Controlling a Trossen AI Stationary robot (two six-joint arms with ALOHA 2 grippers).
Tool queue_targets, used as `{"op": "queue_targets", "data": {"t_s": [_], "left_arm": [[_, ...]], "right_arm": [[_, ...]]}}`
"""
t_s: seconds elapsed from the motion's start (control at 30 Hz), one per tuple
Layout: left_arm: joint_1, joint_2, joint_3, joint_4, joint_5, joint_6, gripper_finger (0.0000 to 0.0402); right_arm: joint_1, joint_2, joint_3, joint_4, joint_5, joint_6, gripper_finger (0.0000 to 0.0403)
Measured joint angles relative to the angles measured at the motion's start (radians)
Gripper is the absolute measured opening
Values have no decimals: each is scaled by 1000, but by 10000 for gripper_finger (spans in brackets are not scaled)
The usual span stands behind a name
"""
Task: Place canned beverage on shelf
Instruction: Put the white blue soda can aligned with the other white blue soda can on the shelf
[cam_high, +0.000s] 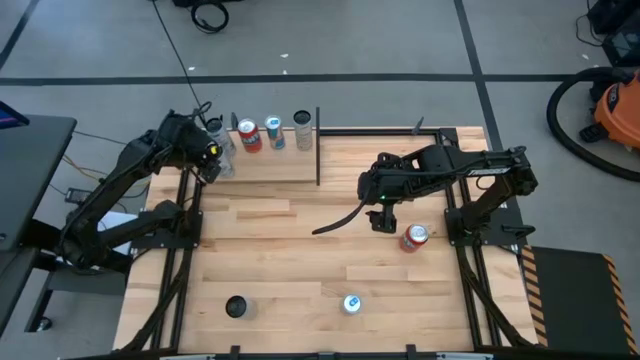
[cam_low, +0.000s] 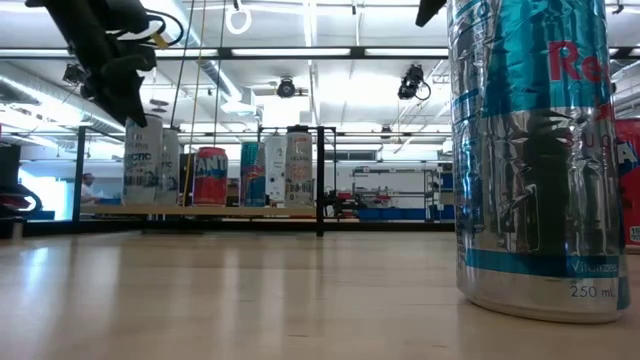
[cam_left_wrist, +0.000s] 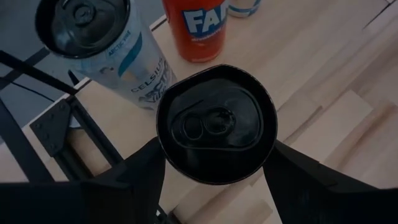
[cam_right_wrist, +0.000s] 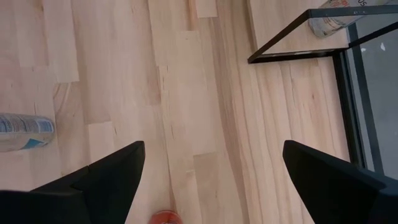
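The shelf (cam_high: 280, 165) is a pale panel with black rods at the table's far left. Several cans stand on it, among them a white one (cam_left_wrist: 93, 43) and a red one (cam_high: 248, 136). My left gripper (cam_high: 210, 152) is shut on a white, dark-topped can (cam_left_wrist: 214, 124) at the shelf's left end, near side. In the low view this can (cam_low: 142, 160) is upright, its base at shelf level. My right gripper (cam_high: 381, 218) hangs open over the table's right half, above and left of a red can (cam_high: 415, 237). My left gripper pinches the can's upper wall just below the rim (cam_left_wrist: 163, 158) between its two fingers, one on each side. The fingers come slanting down from above and from the left. The can is upright; its base rests on the shelf.
A blue and silver can (cam_high: 351, 303) and a pale, black-topped can (cam_high: 236, 306) stand near the table's front edge. The blue one fills the right of the low view (cam_low: 535, 150). Black frame rails (cam_high: 185, 260) run along both table sides. Bare wood lies mid-table.
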Motion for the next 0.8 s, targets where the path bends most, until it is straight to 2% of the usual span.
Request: {"op": "queue_targets", "data": {"t_s": [0.8], "left_arm": [[1, 13, 1, 11, -25, -1, 245]], "right_arm": [[0, 0, 0, 17, 0, -3, 391]]}}
